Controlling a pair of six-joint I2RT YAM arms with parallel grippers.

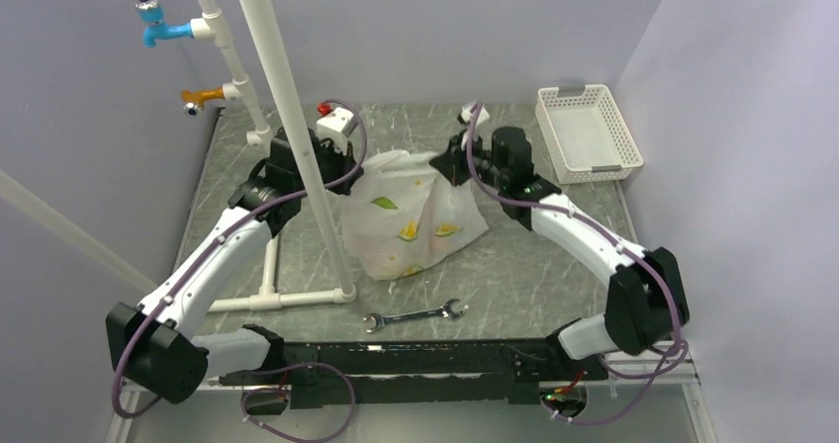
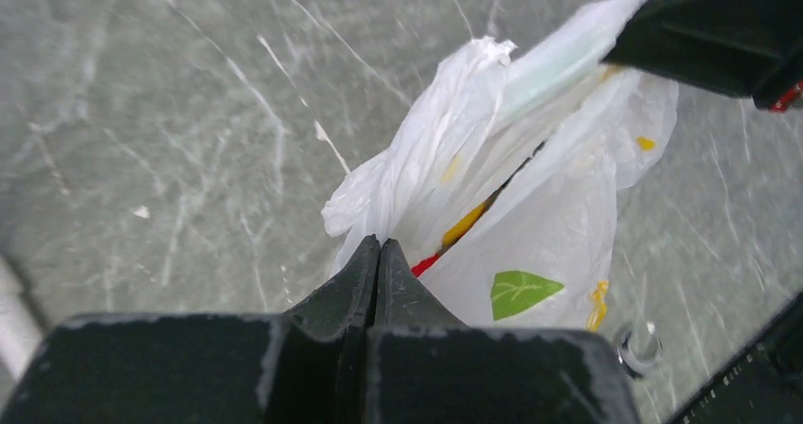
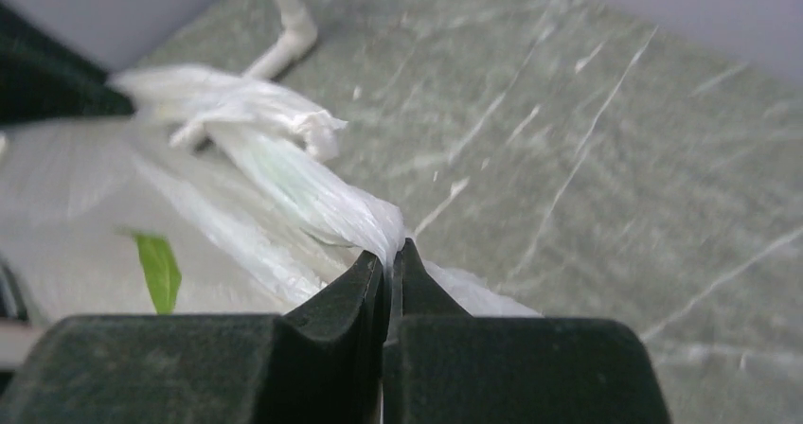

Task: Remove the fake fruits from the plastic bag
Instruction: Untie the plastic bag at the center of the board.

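1. Left gripper [image 2: 379, 244], mine. Fingers are pressed together with no gap at the tips, pinching a fold of the bag's rim on its left side.

2. Right gripper [image 3: 390, 254], mine. Fingers are closed tight on a twisted strip of plastic at the bag's top right corner.

3. Bag [image 1: 411, 216]. Thin white plastic, printed with green leaves and citrus slices. It stands mid-table between my two grippers, its top stretched from one to the other and its bottom resting on the table [image 1: 534, 255]. In the left wrist view the mouth is parted in a slit. A yellow piece [image 2: 464, 223] and a red piece [image 2: 426, 263] show inside. I cannot tell which fruits they are.

4. Wrench [image 1: 416, 316]. Metal, lying flat on the table on the near side of the bag, apart from it.

5. Basket [image 1: 547, 132]. White lattice, at the far right corner, well apart from the bag.

6. Pipe frame [image 1: 287, 117]. White, with its upright post just left of the bag and its foot on the table.

7. Taps. A blue tap [image 1: 163, 30] sits above an orange tap [image 1: 203, 95], both on the far-left pipe.
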